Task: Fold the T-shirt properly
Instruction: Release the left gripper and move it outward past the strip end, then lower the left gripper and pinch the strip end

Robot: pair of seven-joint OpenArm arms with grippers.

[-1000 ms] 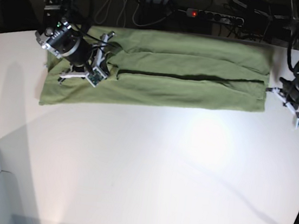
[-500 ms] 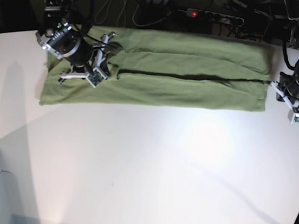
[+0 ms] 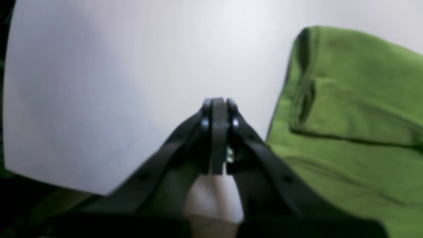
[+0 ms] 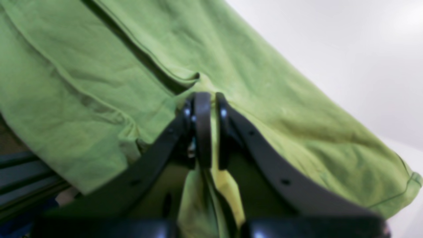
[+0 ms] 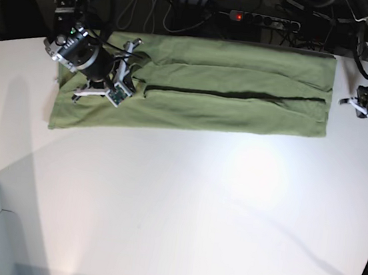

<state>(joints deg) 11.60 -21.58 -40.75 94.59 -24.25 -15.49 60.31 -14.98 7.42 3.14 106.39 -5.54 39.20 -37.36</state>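
The olive-green T-shirt (image 5: 197, 85) is laid as a long band on the white table (image 5: 196, 199), both long sides folded in so that a dark seam runs along its middle. The right gripper (image 4: 206, 99) is closed on nothing, held above the cloth near the near end of that seam. The left gripper (image 3: 216, 105) is closed on nothing, held over bare table just beside the shirt's other end edge.

The step in hand is judged to be a crosswise fold. It would be done well if both ends were pinched through all layers, lifted evenly, and the cloth carried over low and flat, so that the side folds are not pulled open.
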